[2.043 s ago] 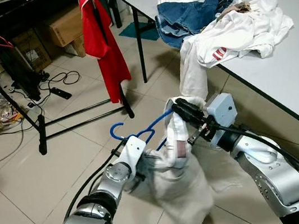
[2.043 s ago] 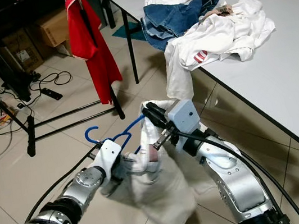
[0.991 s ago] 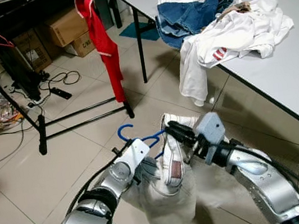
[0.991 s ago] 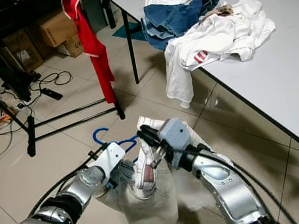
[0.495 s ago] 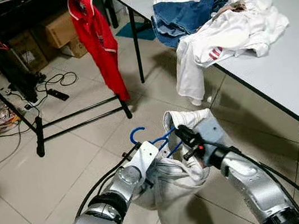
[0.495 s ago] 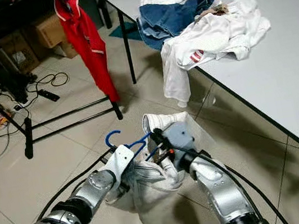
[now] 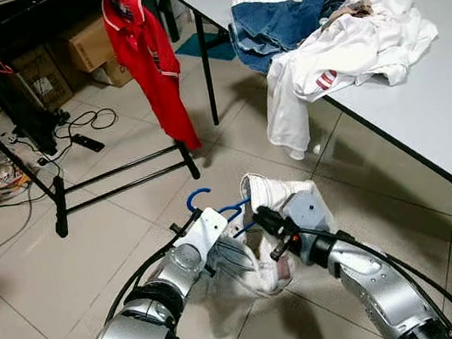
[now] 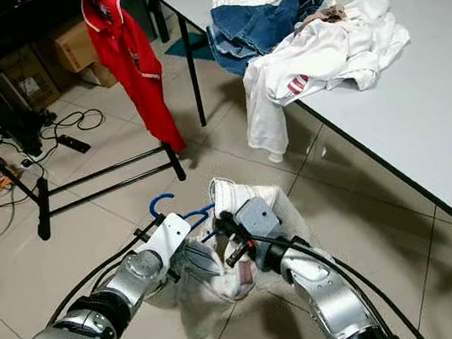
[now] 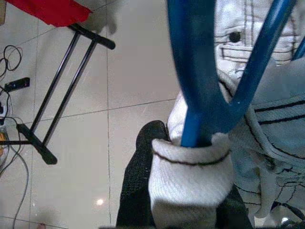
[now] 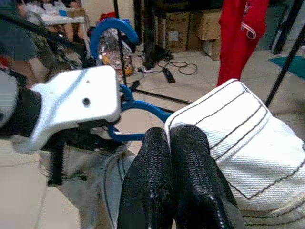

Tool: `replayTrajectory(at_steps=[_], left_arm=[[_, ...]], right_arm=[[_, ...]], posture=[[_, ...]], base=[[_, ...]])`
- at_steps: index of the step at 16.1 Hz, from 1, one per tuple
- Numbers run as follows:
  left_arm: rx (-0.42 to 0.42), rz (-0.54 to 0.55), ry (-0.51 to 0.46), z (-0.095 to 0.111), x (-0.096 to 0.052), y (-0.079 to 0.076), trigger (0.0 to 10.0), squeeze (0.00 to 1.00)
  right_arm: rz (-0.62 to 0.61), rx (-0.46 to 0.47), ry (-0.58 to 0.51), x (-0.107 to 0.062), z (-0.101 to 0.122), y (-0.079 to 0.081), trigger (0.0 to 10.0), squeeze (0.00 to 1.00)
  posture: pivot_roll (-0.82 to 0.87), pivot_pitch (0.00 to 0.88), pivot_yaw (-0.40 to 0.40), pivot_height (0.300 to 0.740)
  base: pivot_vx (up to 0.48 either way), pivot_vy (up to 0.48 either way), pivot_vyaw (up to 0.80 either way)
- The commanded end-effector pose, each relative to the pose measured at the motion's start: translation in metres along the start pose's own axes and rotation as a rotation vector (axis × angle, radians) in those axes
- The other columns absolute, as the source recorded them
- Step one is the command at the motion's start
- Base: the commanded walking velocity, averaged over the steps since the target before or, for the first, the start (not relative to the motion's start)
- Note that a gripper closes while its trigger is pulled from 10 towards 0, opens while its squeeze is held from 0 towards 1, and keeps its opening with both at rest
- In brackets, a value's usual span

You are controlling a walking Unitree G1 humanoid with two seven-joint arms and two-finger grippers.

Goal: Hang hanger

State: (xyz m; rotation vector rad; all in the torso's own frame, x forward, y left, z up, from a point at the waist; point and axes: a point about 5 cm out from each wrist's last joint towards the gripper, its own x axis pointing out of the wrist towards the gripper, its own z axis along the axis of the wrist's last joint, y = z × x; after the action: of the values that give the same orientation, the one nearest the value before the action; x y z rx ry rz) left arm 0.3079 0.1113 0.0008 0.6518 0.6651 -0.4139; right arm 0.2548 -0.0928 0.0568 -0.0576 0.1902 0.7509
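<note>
Hanger [image 9: 193, 71] glossy blue plastic; garment [image 10: 248, 143] ribbed white cloth, dark stitching; gripper fingers [image 10: 157, 191] matt black, textured; floor [image 9: 138, 67] shiny tile.

Both arms reach forward, low; right pincer [image 10: 169, 157] fingers pressed together (left's state unclear).

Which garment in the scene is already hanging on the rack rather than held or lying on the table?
The red polo shirt, hanging from the black floor rack; the white garments and blue jeans lie heaped on the white table.
</note>
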Motion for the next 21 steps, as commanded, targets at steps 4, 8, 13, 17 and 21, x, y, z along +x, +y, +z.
replayTrajectory(at_steps=[4,8,13,17,21], left_arm=[[0.019,0.021,-0.039,0.017,0.001,0.004,10.0,0.00],[0.022,0.031,-0.049,0.018,0.001,0.003,10.0,0.00],[0.050,0.068,-0.073,0.025,0.000,0.007,10.0,0.00],[0.063,0.087,-0.087,0.030,0.000,0.007,10.0,0.00],[0.055,0.105,-0.107,0.034,0.000,0.009,10.0,0.00]], right_arm=[[0.175,0.171,-0.024,0.004,-0.001,0.022,0.0,0.00],[0.266,0.312,0.109,0.001,-0.027,0.033,0.0,0.00],[0.317,0.253,0.213,0.001,-0.035,0.027,0.0,0.00],[0.324,0.241,0.137,0.017,-0.018,0.040,0.0,0.00],[0.335,0.214,0.172,0.018,-0.024,0.046,0.0,0.00]], posture=[[-0.05,0.017,0.115,0.740],[-0.04,0.018,0.115,0.740],[-0.04,0.033,0.122,0.740],[-0.04,0.038,0.123,0.740],[-0.05,0.041,0.125,0.740]], base=[[0.000,0.000,0.00],[0.000,0.000,0.00],[0.000,0.000,0.00],[0.000,0.000,0.00],[0.000,0.000,0.00]])
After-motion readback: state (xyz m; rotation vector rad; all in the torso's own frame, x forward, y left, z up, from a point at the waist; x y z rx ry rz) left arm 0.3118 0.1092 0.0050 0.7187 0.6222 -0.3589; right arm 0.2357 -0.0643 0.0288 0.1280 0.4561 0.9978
